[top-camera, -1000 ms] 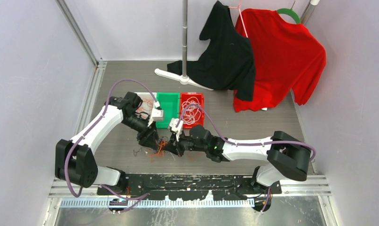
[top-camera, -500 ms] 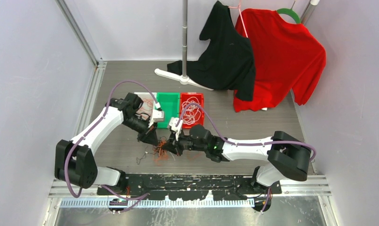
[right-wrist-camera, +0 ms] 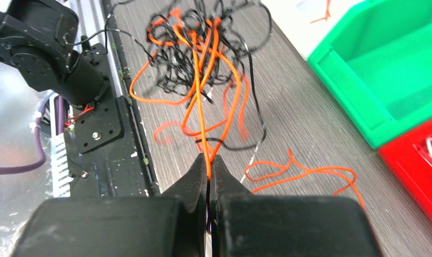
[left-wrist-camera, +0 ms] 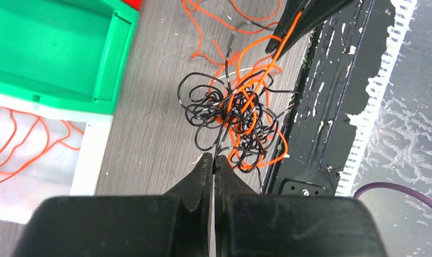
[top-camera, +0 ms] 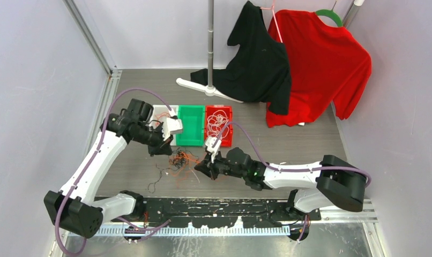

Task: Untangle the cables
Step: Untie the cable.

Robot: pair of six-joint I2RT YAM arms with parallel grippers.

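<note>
The cables (top-camera: 179,159) form a knot of thin black and orange wires on the grey table between the two grippers. In the left wrist view the knot (left-wrist-camera: 235,110) hangs just ahead of my left gripper (left-wrist-camera: 213,157), which is shut on a black strand leading out of it. My right gripper (right-wrist-camera: 208,159) is shut on an orange strand that runs taut up to the knot (right-wrist-camera: 195,48). From above, the left gripper (top-camera: 161,150) stands to the left of the knot and the right gripper (top-camera: 199,167) to its right. Loose orange loops (right-wrist-camera: 302,171) lie on the table.
Three bins stand in a row behind the knot: a white one (top-camera: 161,110) with orange wires, a green one (top-camera: 191,126), and a red one (top-camera: 228,112) with white wires. The black base plate (top-camera: 219,206) runs along the near edge. A clothes stand (top-camera: 210,48) with a black shirt (top-camera: 259,64) and a red shirt (top-camera: 321,64) is at the back.
My left gripper closed on a black strand and drew back to the left. The right gripper shifted slightly right, and the knot now stretches between them.
</note>
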